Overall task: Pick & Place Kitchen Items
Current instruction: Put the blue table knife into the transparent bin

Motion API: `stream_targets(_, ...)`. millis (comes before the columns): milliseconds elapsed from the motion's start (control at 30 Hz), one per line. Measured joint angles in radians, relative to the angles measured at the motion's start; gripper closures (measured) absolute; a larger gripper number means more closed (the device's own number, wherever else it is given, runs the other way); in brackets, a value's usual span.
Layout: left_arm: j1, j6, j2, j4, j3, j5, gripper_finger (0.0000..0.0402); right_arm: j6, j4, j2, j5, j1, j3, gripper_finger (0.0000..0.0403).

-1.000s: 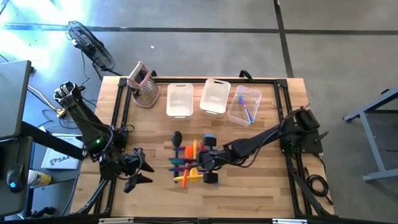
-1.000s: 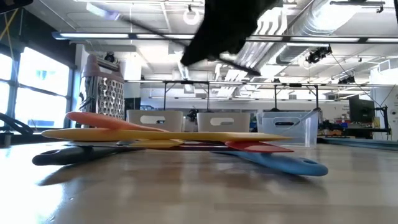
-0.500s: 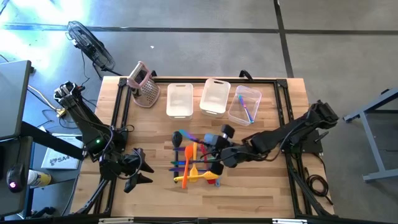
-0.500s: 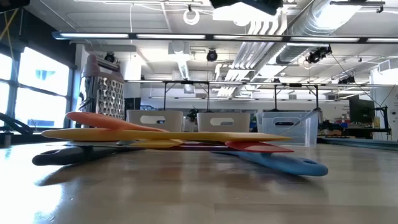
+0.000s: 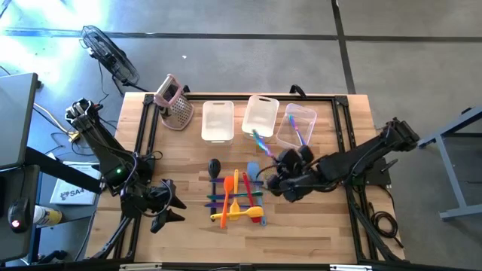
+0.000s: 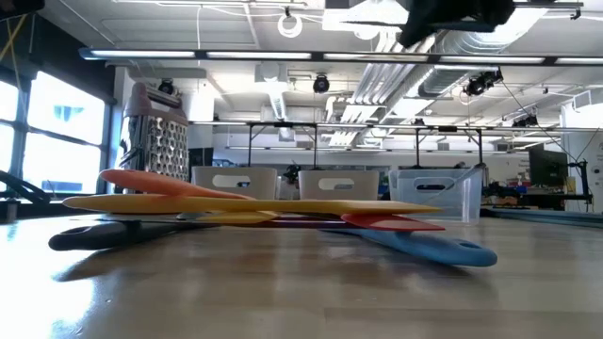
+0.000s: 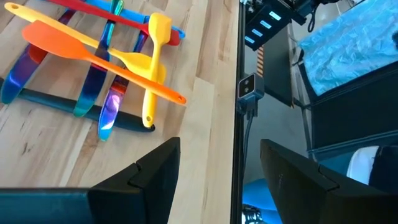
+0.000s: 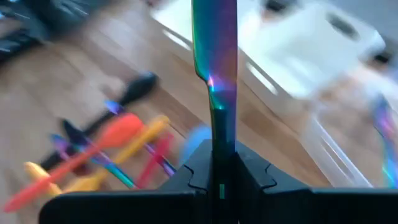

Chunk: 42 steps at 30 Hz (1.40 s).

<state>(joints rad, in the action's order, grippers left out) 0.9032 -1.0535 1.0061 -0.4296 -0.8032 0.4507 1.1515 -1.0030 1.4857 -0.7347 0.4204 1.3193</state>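
Fingers (image 8: 252, 171) of the right gripper (image 8: 214, 168) pinch an iridescent utensil (image 8: 215, 68), mid-carry; next, lowering it into a clear bin (image 5: 295, 126).

My right arm reaches in from the table's (image 5: 339, 233) right edge, stretched high across the boards toward the middle. Its right gripper (image 5: 265, 164) hangs above the table's centre, fingers (image 8: 199, 168) clamped tight on an iridescent utensil (image 8: 215, 56) that sticks straight out ahead of the wrist. My left arm waits folded at the table's left front corner, and its left gripper (image 5: 167, 203) hangs well above the table with the jaws standing apart, nothing between them.
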Motion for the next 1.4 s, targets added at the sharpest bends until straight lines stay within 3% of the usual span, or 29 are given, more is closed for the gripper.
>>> stream_targets(100,0.000,0.000,-0.001,-0.020,0.000,0.003,0.0185,0.094,-0.160,-0.038,0.128,-0.050,0.000,0.0378)
stream_targets(233,0.000,0.023,-0.003,-0.083,0.000,0.063,0.0185,0.101,-0.277,-0.087,0.275,-0.141,0.000,0.0378)
stream_targets(433,0.000,0.035,-0.017,-0.173,0.000,0.139,0.0185,-0.066,-0.300,-0.157,0.490,-0.344,0.000,0.0378)
stream_targets(667,-0.001,0.028,-0.050,-0.261,0.000,0.217,0.0185,-0.235,-0.348,-0.154,0.757,-0.608,0.000,0.0378)
stream_targets(1000,0.000,0.027,-0.050,-0.314,0.000,0.275,0.0185,-0.397,-0.388,-0.095,0.846,-0.850,-0.063,0.0378)
stream_targets(1400,0.000,0.000,-0.049,-0.329,0.000,0.301,0.0185,-0.506,-0.348,0.050,0.876,-0.898,-0.121,0.0378)
